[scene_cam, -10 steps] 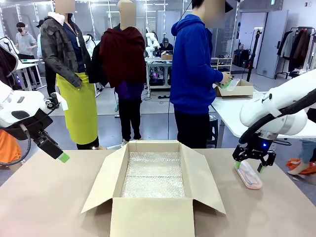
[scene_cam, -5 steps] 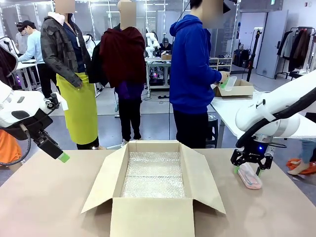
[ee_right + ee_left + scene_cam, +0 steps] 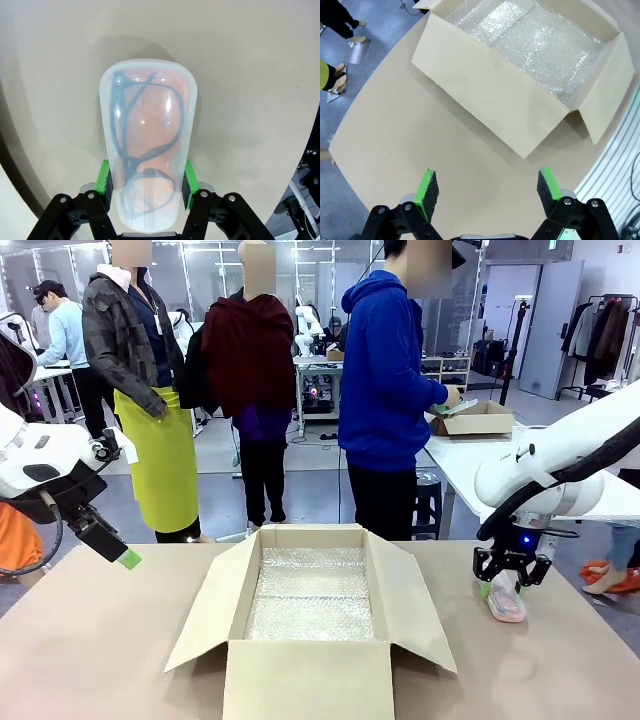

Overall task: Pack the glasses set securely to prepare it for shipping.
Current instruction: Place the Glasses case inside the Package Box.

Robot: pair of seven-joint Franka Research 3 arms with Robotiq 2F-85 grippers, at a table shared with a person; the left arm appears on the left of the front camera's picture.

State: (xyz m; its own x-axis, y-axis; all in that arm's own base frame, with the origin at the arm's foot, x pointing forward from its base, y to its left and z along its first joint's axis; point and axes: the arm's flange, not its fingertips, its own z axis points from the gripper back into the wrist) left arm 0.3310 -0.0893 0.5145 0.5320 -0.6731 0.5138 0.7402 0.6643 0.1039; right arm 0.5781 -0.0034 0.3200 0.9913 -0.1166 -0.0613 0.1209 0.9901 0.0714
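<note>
One case of the glasses set, a clear-white case (image 3: 147,135) with black-framed glasses over pink lining, lies on the table at the right. My right gripper (image 3: 146,184) is shut on it, green pads (image 3: 105,181) pressing both long sides. In the front view that gripper (image 3: 510,582) stands over the case (image 3: 508,604) to the right of the box. A person in blue at the far side holds a mint green case (image 3: 452,407). My left gripper (image 3: 487,192) hangs open above the table's left part, holding nothing, also seen at the left gripper (image 3: 120,552).
A big open cardboard box (image 3: 305,675) lined with bubble wrap (image 3: 310,595) stands mid-table, its flaps spread out. In the left wrist view the box (image 3: 490,95) lies ahead of the fingers. A small cardboard box (image 3: 480,420) sits on a white table behind.
My right gripper has come down and closed its jaws on the clear-white case. The person's hand with the green case has stayed by the small box. The left arm has stayed still.
</note>
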